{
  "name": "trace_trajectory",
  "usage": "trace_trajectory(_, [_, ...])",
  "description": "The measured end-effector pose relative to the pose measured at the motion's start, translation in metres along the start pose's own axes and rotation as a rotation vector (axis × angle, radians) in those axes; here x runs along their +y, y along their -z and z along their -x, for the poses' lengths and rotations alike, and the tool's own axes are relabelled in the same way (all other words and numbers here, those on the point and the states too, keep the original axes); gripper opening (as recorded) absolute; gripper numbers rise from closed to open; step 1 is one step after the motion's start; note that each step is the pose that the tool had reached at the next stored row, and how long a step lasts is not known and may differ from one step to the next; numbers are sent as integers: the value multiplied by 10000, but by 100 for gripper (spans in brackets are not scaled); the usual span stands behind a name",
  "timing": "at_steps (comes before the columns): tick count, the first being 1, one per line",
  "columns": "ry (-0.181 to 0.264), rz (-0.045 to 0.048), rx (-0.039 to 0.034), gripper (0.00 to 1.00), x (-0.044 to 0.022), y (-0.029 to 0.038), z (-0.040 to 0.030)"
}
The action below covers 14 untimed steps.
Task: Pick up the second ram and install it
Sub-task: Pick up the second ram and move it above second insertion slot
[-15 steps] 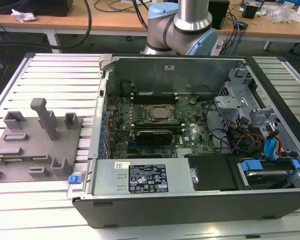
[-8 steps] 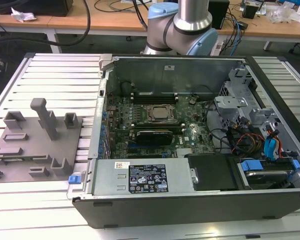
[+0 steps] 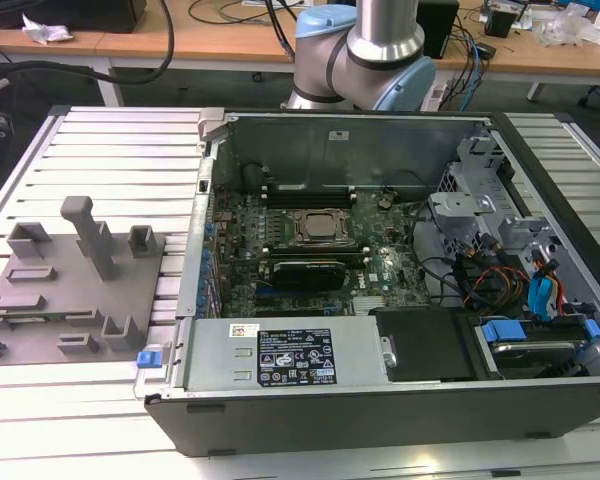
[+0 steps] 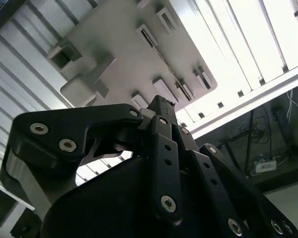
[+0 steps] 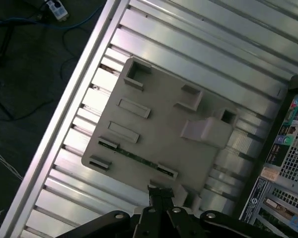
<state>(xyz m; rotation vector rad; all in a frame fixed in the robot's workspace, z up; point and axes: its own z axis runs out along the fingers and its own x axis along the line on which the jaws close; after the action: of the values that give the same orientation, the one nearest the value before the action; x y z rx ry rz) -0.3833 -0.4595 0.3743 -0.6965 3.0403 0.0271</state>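
Claw [image 5: 161, 192], black and pinched together, hovers above slotted grey fixture [image 5: 159, 134].

Silver arm [image 3: 388, 30] with pale-blue joint caps, black gripper [image 4: 161, 104] links with silver screws

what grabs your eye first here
The open computer case sits in the exterior view's middle and right. On the exterior view's left lies a grey fixture plate. In the first wrist view the gripper hangs above that plate, near a thin green ram stick lying on it.
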Motion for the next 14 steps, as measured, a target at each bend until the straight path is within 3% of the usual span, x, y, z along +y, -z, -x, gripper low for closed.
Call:
trace_trajectory(4, [896, 23, 10, 11, 0, 0, 0])
trace_trajectory(14, [2203, 57, 26, 11, 0, 0, 0])
